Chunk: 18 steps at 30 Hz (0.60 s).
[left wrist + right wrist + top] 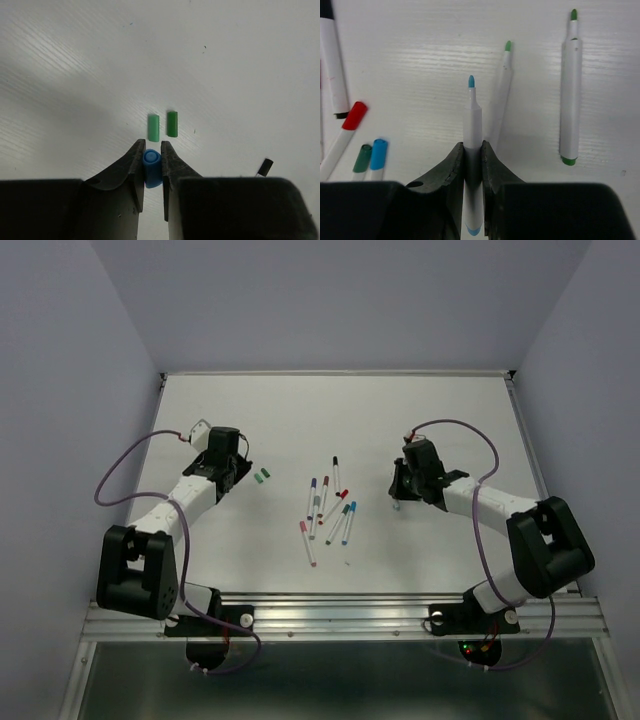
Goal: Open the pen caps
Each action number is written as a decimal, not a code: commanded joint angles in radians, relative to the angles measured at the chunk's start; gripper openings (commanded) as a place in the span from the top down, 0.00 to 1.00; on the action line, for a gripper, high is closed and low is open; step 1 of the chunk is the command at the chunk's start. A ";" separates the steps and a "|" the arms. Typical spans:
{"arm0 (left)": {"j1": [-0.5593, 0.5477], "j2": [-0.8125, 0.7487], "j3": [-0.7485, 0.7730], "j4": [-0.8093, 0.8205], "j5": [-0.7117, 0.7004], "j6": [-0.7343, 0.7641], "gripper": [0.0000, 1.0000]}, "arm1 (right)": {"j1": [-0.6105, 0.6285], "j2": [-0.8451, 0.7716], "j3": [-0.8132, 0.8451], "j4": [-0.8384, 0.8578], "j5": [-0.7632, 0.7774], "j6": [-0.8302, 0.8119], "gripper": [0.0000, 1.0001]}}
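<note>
My left gripper (153, 146) is shut on a blue pen cap (152, 169), its round end facing the camera. Just beyond the fingertips two green pen caps (153, 128) (172, 124) lie side by side on the white table. My right gripper (472, 146) is shut on the white barrel of an uncapped blue pen (472, 112), blue tip pointing forward. Beside it lie two uncapped green pens (500, 97) (569, 95). In the top view the left gripper (228, 472) sits at the left by the green caps (262, 477), and the right gripper (403, 490) at the right.
Several capped pens (328, 505) lie in a loose cluster at the table's middle. The right wrist view shows red (351, 120), teal (362, 157), blue (378, 152) and black (332, 60) ones at its left. A black cap end (265, 167) shows at the right of the left wrist view.
</note>
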 commanded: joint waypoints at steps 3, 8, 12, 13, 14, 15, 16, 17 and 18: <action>0.005 0.070 0.012 -0.007 -0.019 0.017 0.95 | -0.017 0.059 0.058 -0.002 0.165 -0.017 0.89; 0.005 0.140 0.027 -0.004 -0.002 0.006 0.94 | -0.017 0.067 0.057 -0.002 0.193 -0.012 0.86; 0.005 0.185 0.032 0.005 0.027 0.006 0.92 | -0.017 0.067 0.049 -0.005 0.196 -0.011 0.81; 0.005 0.199 0.033 0.005 0.033 0.006 0.90 | -0.017 0.067 0.046 -0.004 0.202 -0.008 0.81; 0.005 0.202 0.035 0.005 0.036 0.006 0.90 | -0.017 0.067 0.045 -0.005 0.207 -0.006 0.81; 0.005 0.205 0.033 0.005 0.038 0.006 0.89 | -0.017 0.067 0.043 -0.005 0.208 -0.004 0.80; 0.005 0.206 0.032 0.005 0.038 0.006 0.87 | -0.017 0.067 0.043 -0.005 0.210 -0.006 0.78; 0.005 0.203 0.030 0.007 0.038 0.005 0.84 | -0.017 0.067 0.042 -0.007 0.213 -0.006 0.77; 0.004 0.203 0.029 0.007 0.037 0.003 0.81 | -0.017 0.066 0.042 -0.005 0.213 -0.006 0.76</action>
